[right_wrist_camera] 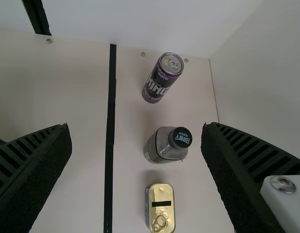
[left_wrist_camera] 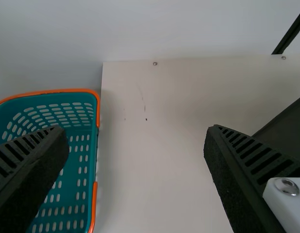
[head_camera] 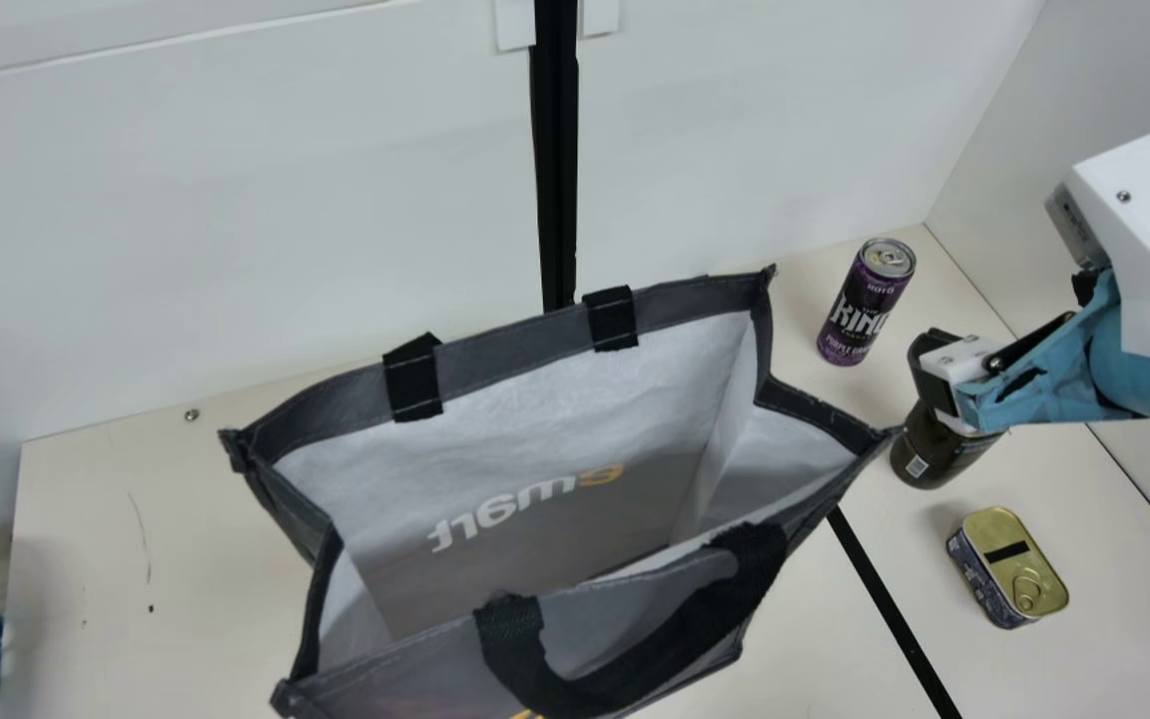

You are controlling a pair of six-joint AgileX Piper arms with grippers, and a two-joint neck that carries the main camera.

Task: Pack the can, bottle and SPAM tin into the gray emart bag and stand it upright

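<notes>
Barely begun, with can, bottle and tin far to near, right of bag, left gripper and right gripper spread; yet to pack all, then stand bag upright

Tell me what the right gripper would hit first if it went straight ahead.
Probably the bottle, which shows between the open fingers of the right gripper, a little to one side; how far ahead is unclear.

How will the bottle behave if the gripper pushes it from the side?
The bottle looks tall and narrow, so a high push may tip it. Its smooth, rounded sides could slip, and once down it would probably roll.
</notes>
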